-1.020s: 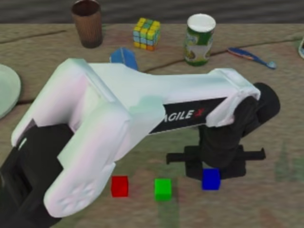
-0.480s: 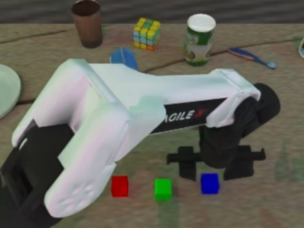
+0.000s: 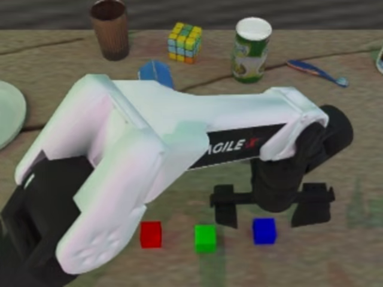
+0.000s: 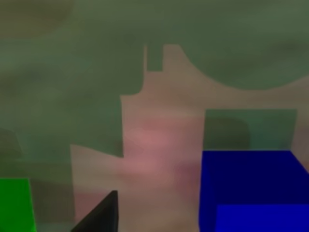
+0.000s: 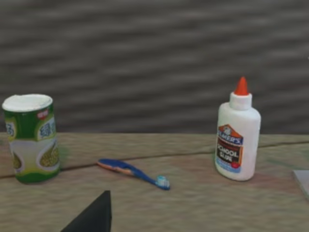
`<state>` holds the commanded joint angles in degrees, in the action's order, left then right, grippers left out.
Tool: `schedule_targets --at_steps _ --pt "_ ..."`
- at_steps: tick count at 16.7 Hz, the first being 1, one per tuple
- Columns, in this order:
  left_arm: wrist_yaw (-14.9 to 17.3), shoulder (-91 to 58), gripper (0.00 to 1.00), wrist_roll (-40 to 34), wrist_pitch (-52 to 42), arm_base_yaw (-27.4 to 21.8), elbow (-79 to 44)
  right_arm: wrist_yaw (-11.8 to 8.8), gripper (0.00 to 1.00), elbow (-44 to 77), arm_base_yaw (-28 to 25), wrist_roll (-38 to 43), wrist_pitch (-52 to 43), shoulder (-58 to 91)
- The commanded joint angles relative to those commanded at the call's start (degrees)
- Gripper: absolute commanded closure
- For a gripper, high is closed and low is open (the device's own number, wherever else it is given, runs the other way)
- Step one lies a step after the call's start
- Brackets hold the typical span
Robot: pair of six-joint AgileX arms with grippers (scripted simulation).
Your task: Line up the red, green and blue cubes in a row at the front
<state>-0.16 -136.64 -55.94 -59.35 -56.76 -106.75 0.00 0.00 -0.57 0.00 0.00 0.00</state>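
Observation:
Three small cubes stand in a row near the table's front: the red cube [image 3: 151, 234], the green cube [image 3: 205, 237] and the blue cube [image 3: 264, 231]. My left gripper [image 3: 267, 209] hovers open just behind and above the blue cube, its fingers spread wide on either side and touching nothing. The left wrist view shows the blue cube [image 4: 251, 191] close up, an edge of the green cube [image 4: 14, 203] and one dark fingertip [image 4: 104, 215]. My right arm is outside the top view. In its wrist view one fingertip [image 5: 96, 212] shows, with nothing held.
Along the back stand a brown cup [image 3: 109, 28], a multicoloured puzzle cube [image 3: 185, 42] and a green can [image 3: 251, 49]. A blue toothbrush [image 3: 317, 72] lies to the can's right. A pale plate [image 3: 9, 110] is at the left edge. A glue bottle [image 5: 236, 135] stands far right.
The left gripper's fingers have spread apart and let go of the blue cube, which stays on the table. The gripper has drawn back slightly from it.

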Motion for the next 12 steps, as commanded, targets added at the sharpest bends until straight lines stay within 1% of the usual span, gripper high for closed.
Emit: schedule_targets --at_steps 4,9,12 --pt "0.0 0.19 0.0 -0.04 -1.0 0.16 -0.98 0.0 0.0 0.0 0.0 0.0 0.0 0.0" --pt "-0.03 2.36 0.0 -0.26 -11.24 0.91 -8.24 0.0 0.0 0.0 0.0 0.0 0.0 0.0" --pt "-0.04 3.31 0.0 -0.17 -13.64 1.17 -10.36 0.0 0.0 0.0 0.0 0.0 0.0 0.0"
